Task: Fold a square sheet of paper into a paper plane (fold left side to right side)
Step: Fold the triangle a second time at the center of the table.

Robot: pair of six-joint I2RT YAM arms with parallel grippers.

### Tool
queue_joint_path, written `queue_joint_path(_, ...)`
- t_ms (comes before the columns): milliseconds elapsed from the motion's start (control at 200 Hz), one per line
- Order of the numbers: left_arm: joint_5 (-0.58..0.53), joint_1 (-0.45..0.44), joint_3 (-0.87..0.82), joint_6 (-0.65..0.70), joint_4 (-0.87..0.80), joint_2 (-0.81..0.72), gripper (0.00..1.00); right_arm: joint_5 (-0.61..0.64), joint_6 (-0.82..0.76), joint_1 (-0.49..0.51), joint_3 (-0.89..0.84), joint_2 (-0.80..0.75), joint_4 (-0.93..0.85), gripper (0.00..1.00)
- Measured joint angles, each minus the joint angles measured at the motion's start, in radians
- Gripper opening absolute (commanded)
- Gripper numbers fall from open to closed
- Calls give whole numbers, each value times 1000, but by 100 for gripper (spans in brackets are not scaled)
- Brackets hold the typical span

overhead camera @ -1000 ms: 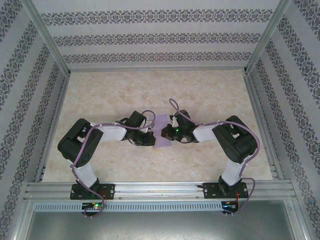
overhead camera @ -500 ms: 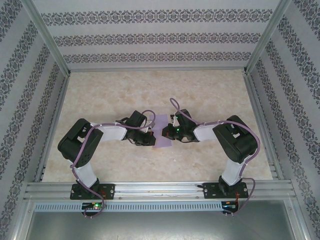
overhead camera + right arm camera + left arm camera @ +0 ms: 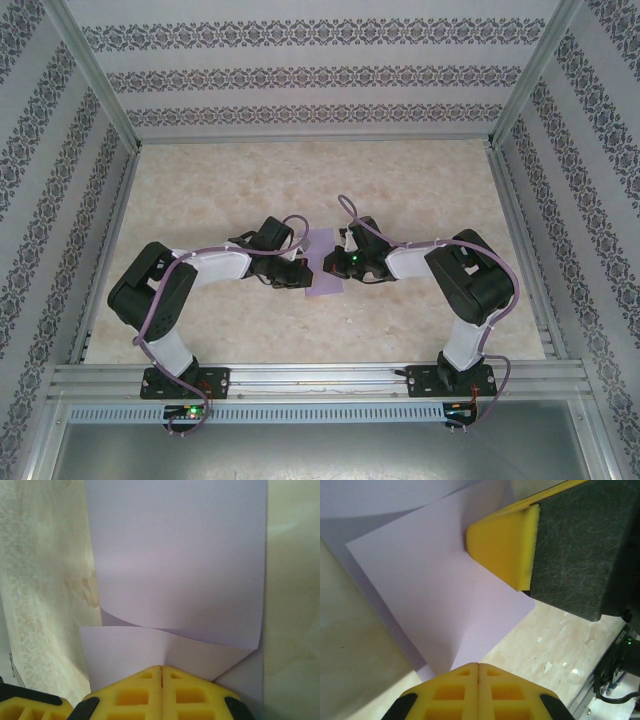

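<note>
The thin lilac square sheet of paper lies mid-table on the beige marbled tabletop, between my two arms. It is partly folded. In the right wrist view one flap curls over a lower layer, with a fold running along the right edge. My left gripper has its yellow fingers pressed together, holding nothing, just above the sheet's edge. My right gripper is clamped on the paper's near edge. Striped patterned walls surround the table.
</note>
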Motion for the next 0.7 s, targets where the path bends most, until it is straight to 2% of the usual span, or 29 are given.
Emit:
queue_joint_path(415, 45, -26, 22, -25, 21, 46, 4, 14, -20, 7, 23, 9, -26, 0)
queue_joint_path(700, 23, -31, 49, -21, 21, 84, 4, 14, -20, 7, 23, 9, -26, 0)
